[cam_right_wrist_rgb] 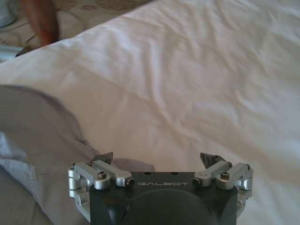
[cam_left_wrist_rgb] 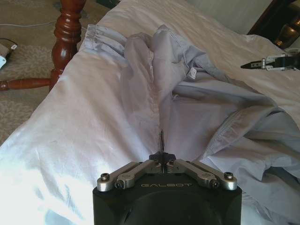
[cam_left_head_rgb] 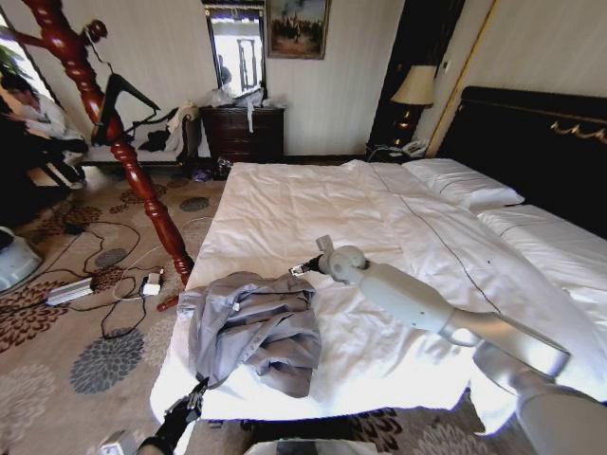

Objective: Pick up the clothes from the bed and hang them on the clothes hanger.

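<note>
The light grey-blue clothes [cam_left_head_rgb: 254, 327] lie crumpled on the near left corner of the bed [cam_left_head_rgb: 313, 204], whose duvet is white and wrinkled. My right gripper [cam_left_head_rgb: 302, 269] hovers open just past the garment's far edge; in its wrist view the fingers [cam_right_wrist_rgb: 105, 159] stand wide apart over the duvet, with the clothes [cam_right_wrist_rgb: 37, 136] beside them. My left gripper [cam_left_head_rgb: 193, 402] is low at the bed's front edge, shut on the near edge of the clothes [cam_left_wrist_rgb: 211, 108]. The black clothes hanger [cam_left_head_rgb: 121, 97] hangs on the coat stand at the far left.
The reddish-brown coat stand [cam_left_head_rgb: 128, 156] leans beside the bed's left corner. Cables and a power strip [cam_left_head_rgb: 71, 290] litter the carpet on the left. A dark dresser [cam_left_head_rgb: 245, 133] stands at the back wall, and the black headboard [cam_left_head_rgb: 531, 142] on the right.
</note>
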Available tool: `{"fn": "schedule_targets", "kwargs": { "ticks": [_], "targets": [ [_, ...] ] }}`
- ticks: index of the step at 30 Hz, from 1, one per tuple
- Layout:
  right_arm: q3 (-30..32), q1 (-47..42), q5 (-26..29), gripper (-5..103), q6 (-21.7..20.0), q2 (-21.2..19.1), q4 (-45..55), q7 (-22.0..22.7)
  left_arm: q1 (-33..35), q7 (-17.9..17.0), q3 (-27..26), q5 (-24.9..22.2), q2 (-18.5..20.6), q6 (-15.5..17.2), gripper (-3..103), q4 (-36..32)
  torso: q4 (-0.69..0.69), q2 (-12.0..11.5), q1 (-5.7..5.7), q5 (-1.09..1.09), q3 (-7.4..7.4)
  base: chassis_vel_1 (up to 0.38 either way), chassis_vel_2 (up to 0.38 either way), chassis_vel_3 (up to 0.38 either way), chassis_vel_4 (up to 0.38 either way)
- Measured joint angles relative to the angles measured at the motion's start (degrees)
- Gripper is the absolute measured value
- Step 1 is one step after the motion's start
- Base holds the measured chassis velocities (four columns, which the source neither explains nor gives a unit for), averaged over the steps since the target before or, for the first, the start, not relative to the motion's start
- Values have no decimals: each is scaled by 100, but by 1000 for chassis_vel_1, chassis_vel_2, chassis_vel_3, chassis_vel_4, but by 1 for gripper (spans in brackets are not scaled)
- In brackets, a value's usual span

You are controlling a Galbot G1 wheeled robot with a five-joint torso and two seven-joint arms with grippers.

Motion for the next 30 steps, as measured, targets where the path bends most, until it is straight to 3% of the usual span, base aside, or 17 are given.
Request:
{"fn": "schedule_targets", "kwargs": {
  "ticks": [4,10,18,22,28,30],
  "targets": [
    [-314,102,-622,100,139,301,-130,-342,16,6,43,17,0,-20,0,31,-1,0,0,0,0,0,0,0,0],
    [-604,141,-1055,100,276,700,-374,-523,-14,9,86,15,-2,-25,0,51,-2,0,0,-1,0,0,0,0,0],
    [-730,117,-1671,101,451,751,-778,-759,-18,9,113,16,-33,-28,0,58,-3,0,0,0,0,0,0,0,0],
    [-886,114,-1694,86,476,682,-794,-861,-46,10,147,-5,-51,-19,0,61,-3,0,0,0,0,0,0,0,0],
    [-1080,145,-1805,84,533,787,-875,-954,-61,10,147,-11,-51,-18,0,82,-1,0,0,0,-1,0,0,0,0],
    [-1237,186,-2229,78,703,904,-998,-1113,-75,10,147,-28,-53,-17,0,109,-1,0,0,0,0,0,0,0,0]
  ]
}}
